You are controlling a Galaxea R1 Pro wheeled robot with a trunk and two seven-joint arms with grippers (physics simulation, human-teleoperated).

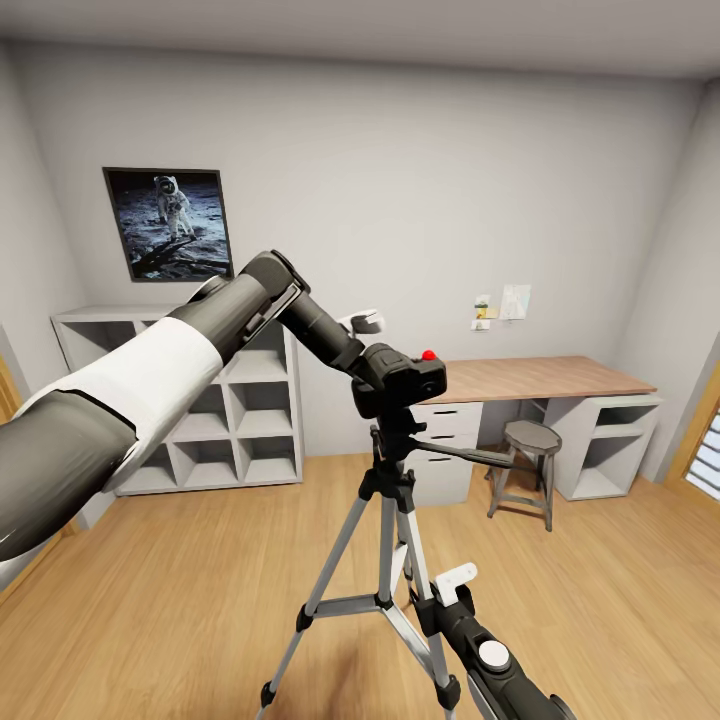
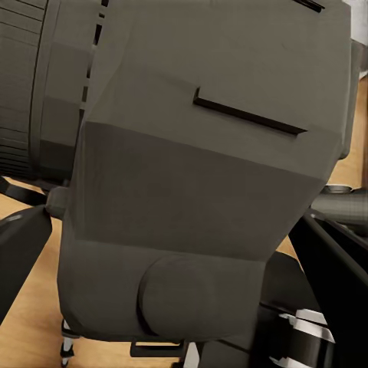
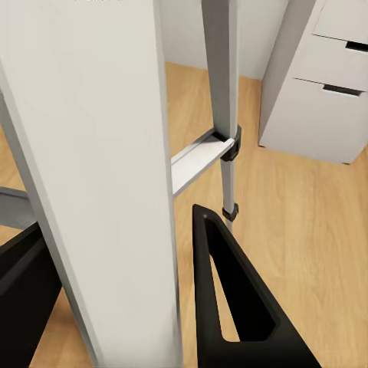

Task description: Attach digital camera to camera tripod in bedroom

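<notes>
Your left claw point(image 1: 385, 370) has the digital camera point(image 1: 405, 378) clamped between its fingers, held right on top of the camera tripod point(image 1: 385, 520) head. From the head view the body looks tilted over the column, red button up, which reads as the seating step. Whether it actually touches the mount you cannot tell from here. The left wrist view is close up on the camera's dark body point(image 2: 199, 176), with black fingers at either side.

Your right claw point(image 3: 107, 307) is low, its fingers spread to either side of one silver leg point(image 3: 92, 169). They look close against it, probably to steady the stand while the camera goes on, but actual contact is unclear. Its arm comes up from the lower edge of the head view beside that leg.

Counts:
- one camera
- one tripod; in the head view, two silver legs point(image 1: 330, 570) show clearly
- one pan handle point(image 1: 465, 455), pointing toward the stool point(image 1: 528, 470)
- one worktop point(image 1: 560, 378) with drawers point(image 1: 445, 420)
- one cube shelf unit point(image 1: 240, 410)
- one astronaut picture point(image 1: 168, 222)

The tripod stands on bare wood floor point(image 1: 180, 600), mid-room, well apart from the furniture.
</notes>
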